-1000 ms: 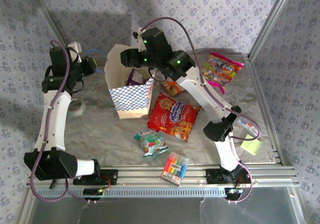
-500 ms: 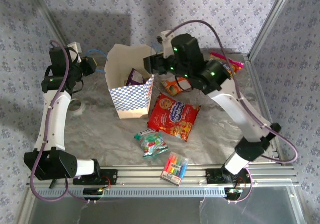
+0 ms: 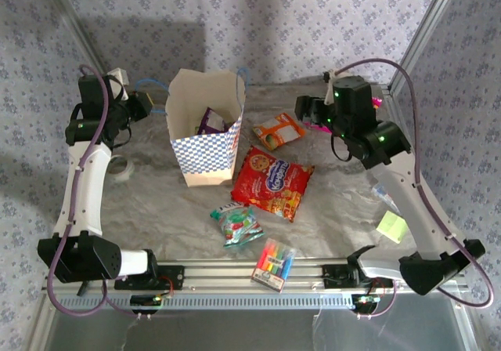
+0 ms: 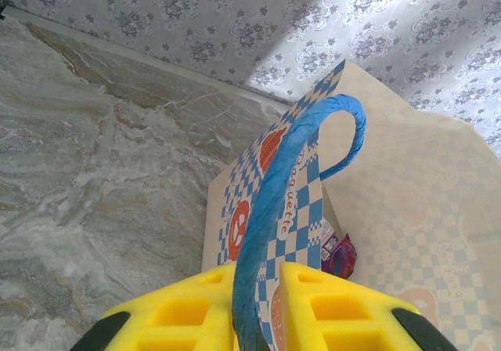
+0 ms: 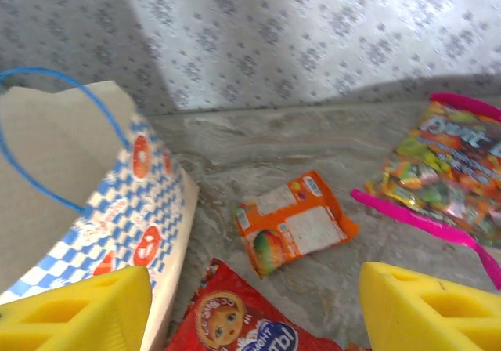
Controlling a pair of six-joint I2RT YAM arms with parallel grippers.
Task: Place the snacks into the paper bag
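Swung clear of the paper bag [image 3: 205,132] since a second ago: your right hand [image 5: 254,304], fingers spread, empty. Bag stood upright, back left, purple packet [image 3: 211,121] inside. Orange-white packet [image 5: 293,224] lay flat on the table [image 3: 337,202], just ahead of that hand, between the bag and the pink-edged candy bag [image 5: 446,163]. Step, by my judgement: fetching the next snack; you needed to descend and straddle it. Left hand [image 4: 258,312] was clenched on the blue cord handle [image 4: 313,139].
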